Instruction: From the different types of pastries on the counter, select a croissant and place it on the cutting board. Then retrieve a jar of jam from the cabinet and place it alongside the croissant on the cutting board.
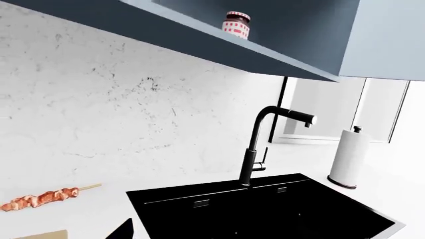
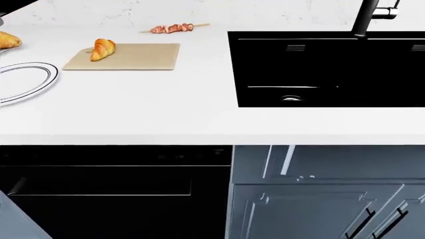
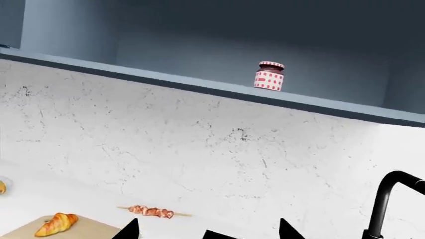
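- Right wrist view shows only dark fingertips (image 3: 287, 230) of the right gripper (image 3: 206, 233) at the frame edge; they seem spread with nothing between them, though too little shows to be sure.
- The jar of jam (image 3: 269, 76) stands upright on the open cabinet shelf (image 3: 199, 87), well above and beyond that gripper.
- The left gripper (image 1: 123, 231) shows as one dark tip; I cannot tell its state.
- On the counter (image 2: 133, 109), the croissant (image 2: 102, 49) lies on the cutting board (image 2: 143, 56), near its left end.
- The skewer (image 2: 172, 28) lies behind the board; the sink (image 2: 325, 69) sits to its right.
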Robot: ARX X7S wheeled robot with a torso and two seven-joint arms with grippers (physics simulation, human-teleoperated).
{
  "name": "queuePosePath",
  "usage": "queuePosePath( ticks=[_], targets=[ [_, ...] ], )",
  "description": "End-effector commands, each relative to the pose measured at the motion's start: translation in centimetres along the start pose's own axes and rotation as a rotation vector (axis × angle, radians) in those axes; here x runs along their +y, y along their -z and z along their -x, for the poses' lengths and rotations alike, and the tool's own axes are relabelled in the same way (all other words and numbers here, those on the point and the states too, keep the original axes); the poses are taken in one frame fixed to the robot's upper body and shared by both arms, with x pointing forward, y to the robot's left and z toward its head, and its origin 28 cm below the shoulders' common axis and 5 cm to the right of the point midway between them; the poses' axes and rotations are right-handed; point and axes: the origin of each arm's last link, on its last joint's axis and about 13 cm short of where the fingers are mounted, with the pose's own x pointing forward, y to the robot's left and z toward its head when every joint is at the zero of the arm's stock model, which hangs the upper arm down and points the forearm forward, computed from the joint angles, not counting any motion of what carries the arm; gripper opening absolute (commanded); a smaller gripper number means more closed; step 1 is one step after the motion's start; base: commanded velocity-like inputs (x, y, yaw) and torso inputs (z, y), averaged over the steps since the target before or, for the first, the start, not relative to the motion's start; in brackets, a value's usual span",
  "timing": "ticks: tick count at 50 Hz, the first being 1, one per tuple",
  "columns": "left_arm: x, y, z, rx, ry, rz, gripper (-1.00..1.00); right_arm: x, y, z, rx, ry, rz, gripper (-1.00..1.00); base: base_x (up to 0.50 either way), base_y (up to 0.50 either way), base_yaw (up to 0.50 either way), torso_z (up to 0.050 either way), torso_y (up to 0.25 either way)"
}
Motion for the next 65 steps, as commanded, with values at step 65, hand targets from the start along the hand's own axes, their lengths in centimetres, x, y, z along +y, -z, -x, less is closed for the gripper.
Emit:
queuePosePath(
  ticks=[65],
  targets=[
    [-2.3,-1.9,5.0,-0.041,0.093,0.163,1.0,-2.7,-8.8,-10.3,0.069,0.192,0.012,1.0,0.03,0.0,0.0,0.05,0.0]
  ],
)
